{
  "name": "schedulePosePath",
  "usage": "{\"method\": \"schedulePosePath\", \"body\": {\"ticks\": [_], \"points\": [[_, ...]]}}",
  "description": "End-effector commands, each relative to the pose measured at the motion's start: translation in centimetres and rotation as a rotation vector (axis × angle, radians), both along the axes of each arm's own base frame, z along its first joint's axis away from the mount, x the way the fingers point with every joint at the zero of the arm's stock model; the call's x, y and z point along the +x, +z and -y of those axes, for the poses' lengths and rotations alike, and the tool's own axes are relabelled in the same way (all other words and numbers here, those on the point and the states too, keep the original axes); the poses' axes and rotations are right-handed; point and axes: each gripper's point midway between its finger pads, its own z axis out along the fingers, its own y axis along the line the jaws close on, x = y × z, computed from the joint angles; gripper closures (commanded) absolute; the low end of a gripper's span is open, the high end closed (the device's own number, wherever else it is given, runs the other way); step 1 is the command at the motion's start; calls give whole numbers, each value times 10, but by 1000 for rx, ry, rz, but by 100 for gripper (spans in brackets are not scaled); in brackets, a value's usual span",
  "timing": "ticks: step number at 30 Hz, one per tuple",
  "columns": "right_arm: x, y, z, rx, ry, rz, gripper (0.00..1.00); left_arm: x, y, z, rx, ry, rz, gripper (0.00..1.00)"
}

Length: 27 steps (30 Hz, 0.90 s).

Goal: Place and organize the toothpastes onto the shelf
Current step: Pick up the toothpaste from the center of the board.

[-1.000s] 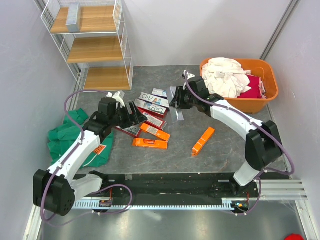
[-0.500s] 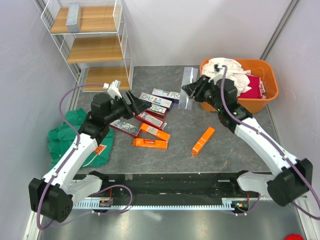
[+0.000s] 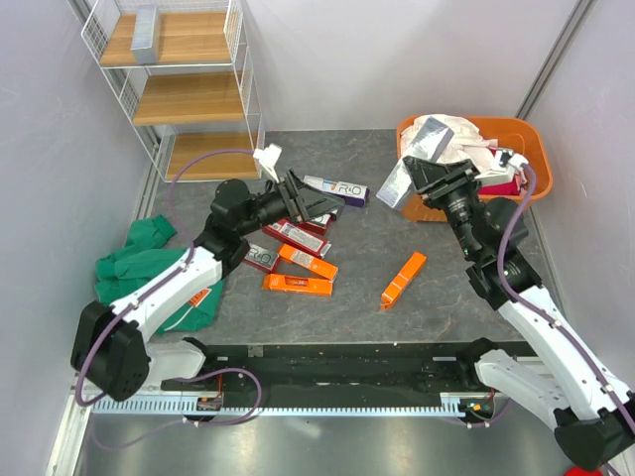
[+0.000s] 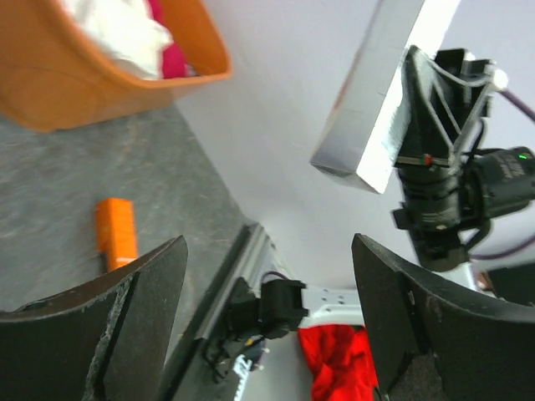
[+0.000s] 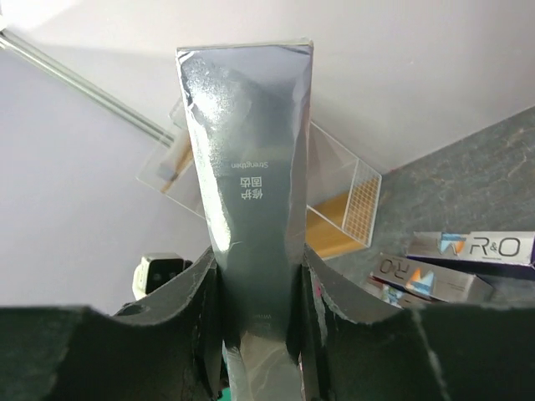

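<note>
Holding: the right end effector (image 3: 429, 180) is clamped narrowly on a silver-grey toothpaste carton (image 3: 412, 159). It is lifted off the counter (image 3: 446, 297) at the far right, in front of the orange laundry tub (image 3: 516, 206).
Carton pose: tilted, free end uppermost; the right wrist view shows fingers (image 5: 201, 292) pressing both long sides.
Left end effector (image 3: 303, 198): jaws spread wide with nothing between them, hovering over the carton pile left of centre.
Pile: R&O cartons (image 3: 332, 186) on the far side, red-and-silver cartons (image 3: 298, 236) in the middle, two orange cartons (image 3: 298, 285) nearest, all lying flat.
Lone orange carton (image 3: 402, 280): flat on the counter, apart to the right of the pile.
Shelf (image 3: 189, 97): far left corner, three wooden tiers; one silver-grey box (image 3: 146, 33) lies on the top tier.
Green cloth (image 3: 129, 268): near left, beside the left arm.
</note>
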Motion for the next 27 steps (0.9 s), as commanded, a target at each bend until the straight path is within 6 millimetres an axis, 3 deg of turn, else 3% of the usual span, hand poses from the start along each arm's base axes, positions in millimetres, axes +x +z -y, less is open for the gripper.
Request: {"method": "schedulePosePath", "body": {"ticks": [1,6,10,19,27], "points": [[-17,46,24,176,-62,130,64,-26,67,27,-190,-170,161,13],[-28,51,33,245,-70,140,62,-48,93,56,-267,-289,222,13],[-35,53,37,284,-66,145,62,-56,99,76,-265,-326,262,13],[-43,61,46,313,-86,158,62,-60,100,112,-297,-419,206,21],[-47,62,48,314,-86,163,62,-53,102,126,-347,-446,178,29]]}}
